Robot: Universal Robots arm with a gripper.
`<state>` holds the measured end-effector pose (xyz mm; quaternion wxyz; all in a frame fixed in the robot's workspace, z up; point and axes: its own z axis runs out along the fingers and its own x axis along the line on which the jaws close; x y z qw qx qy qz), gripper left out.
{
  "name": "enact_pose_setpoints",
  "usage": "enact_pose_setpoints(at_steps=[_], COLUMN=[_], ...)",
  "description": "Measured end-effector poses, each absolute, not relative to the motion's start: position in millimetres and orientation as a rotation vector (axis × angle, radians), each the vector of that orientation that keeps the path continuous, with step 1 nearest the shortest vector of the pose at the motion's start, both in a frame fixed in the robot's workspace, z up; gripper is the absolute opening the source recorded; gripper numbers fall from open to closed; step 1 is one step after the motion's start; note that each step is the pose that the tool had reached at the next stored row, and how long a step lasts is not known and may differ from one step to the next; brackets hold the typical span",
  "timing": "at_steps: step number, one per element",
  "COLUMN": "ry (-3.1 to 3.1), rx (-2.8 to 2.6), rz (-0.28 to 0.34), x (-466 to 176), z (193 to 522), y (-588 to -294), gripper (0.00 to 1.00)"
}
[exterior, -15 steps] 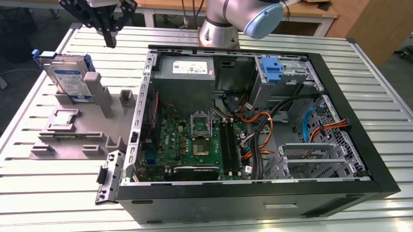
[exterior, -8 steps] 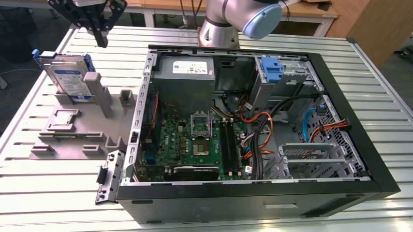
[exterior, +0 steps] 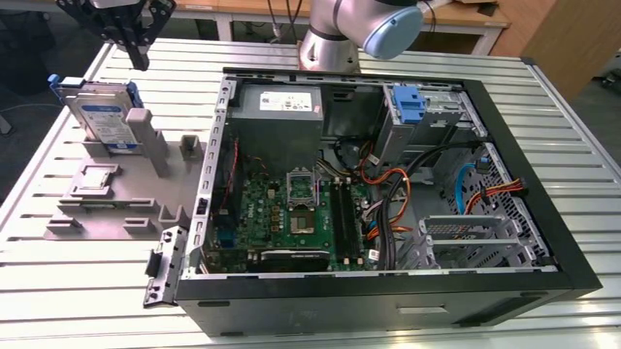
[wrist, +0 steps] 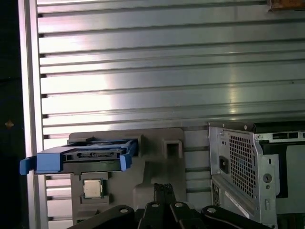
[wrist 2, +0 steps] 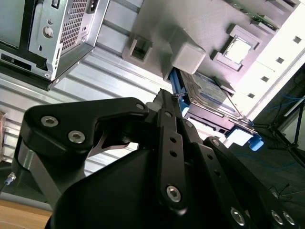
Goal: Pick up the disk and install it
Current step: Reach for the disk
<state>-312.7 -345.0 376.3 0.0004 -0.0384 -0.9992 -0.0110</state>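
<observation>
One upright silver disk (exterior: 102, 120), blue-bracketed

The disk (exterior: 105, 120) stands on edge in a holder (exterior: 97, 218) on the surface (exterior: 78, 276), at the exterior view's left of the open computer case (exterior: 388, 302); the gripper (exterior: 141, 62) hangs above it.

On slatted table (exterior: 78, 291): case (exterior: 388, 305), fixture (exterior: 97, 218)

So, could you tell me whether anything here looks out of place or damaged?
Nothing stands out. The disk stands upright in its grey holder beside the open computer case, and the gripper hangs clear of it, not touching.
</observation>
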Motion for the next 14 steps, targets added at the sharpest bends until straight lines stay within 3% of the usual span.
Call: enact_pose_setpoints(at_steps=[14], ry=[-3.138], rx=[-0.120], rz=[-0.035], x=[-317.8], z=[376.2], y=[-345.0], gripper=[0.10])
